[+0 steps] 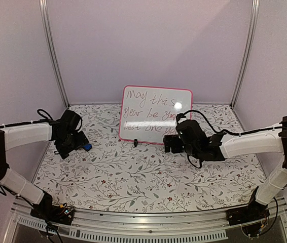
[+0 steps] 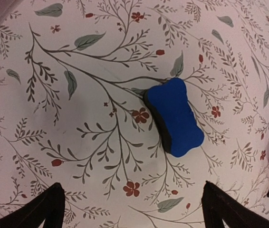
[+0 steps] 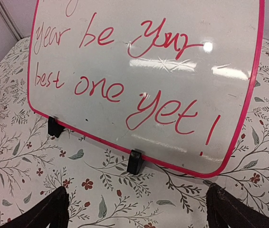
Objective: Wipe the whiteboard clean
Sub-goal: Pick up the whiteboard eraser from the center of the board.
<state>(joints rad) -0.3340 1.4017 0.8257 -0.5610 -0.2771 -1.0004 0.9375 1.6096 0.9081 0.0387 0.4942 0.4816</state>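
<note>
board: glossy white pink-framed whiteboard (image 1: 156, 114), upright on black feet (image 3: 134, 161), red writing (image 3: 158, 114) all intact
eraser: small blue foam block (image 2: 175, 116), left of whiteboard, untouched
left gripper (image 2: 134, 213): over eraser, jaws wide, empty
right gripper (image 3: 137, 211): facing whiteboard, jaws wide, empty
todo: pick up eraser, wipe everything

Whiteboard (image 1: 156, 114): rectangular, glossy white, thin pink-red frame, rounded corners. It stands upright on two small black feet (image 3: 134, 161), tilted slightly backward, on the floral-patterned table (image 1: 133, 177) at its centre rear, near the back wall. The surface is not erased: red handwriting (image 3: 158, 111) reads "May this year be your best one yet!" across three lines. Light glare marks most of the board's width, partly washing out the bottom line.
</note>
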